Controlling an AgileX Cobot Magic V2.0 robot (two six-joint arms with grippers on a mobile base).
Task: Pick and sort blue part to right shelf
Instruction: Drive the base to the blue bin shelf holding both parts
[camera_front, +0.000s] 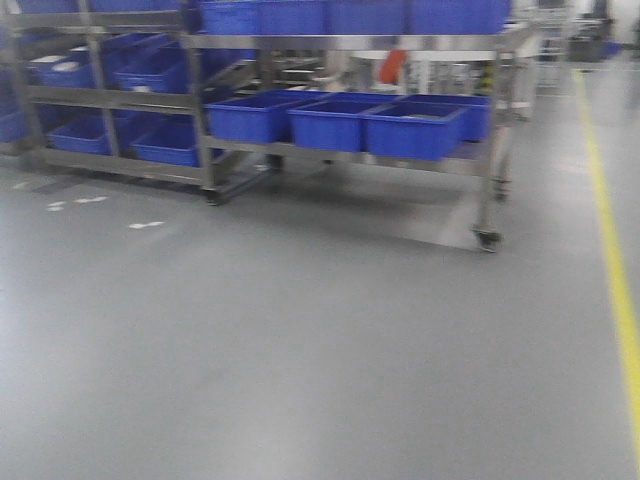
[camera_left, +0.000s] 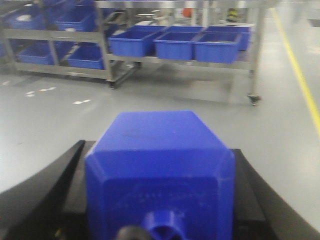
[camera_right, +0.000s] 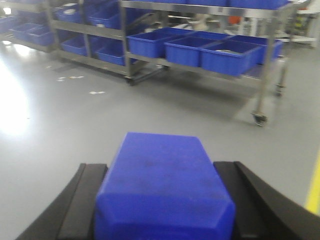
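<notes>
— Black fingers (camera_left: 60, 190) of the left gripper (camera_left: 157, 150) fill the bottom of the left wrist view. They are clamped on the blue part (camera_left: 160, 175) from both sides.
— Which way does it point?
— Its cap sits at the bottom edge, nearest the lens. The long axis runs up the frame, away toward the shelf (camera_left: 175, 63).
— And the right gripper (camera_right: 160, 165)?
— Same grip: it is closed on a second part (camera_right: 162, 190), bottom centre, long axis also running up the frame. No cap shows, so I cannot tell which end leads.
— Arm pose?
— Both grippers point forward across the grey floor (camera_front: 300, 330) at the shelf, well apart from it. Blue bins (camera_front: 330, 122) line its lower tier in the upper half of the front view. Along the right edge runs a yellow line (camera_front: 610, 250).
</notes>
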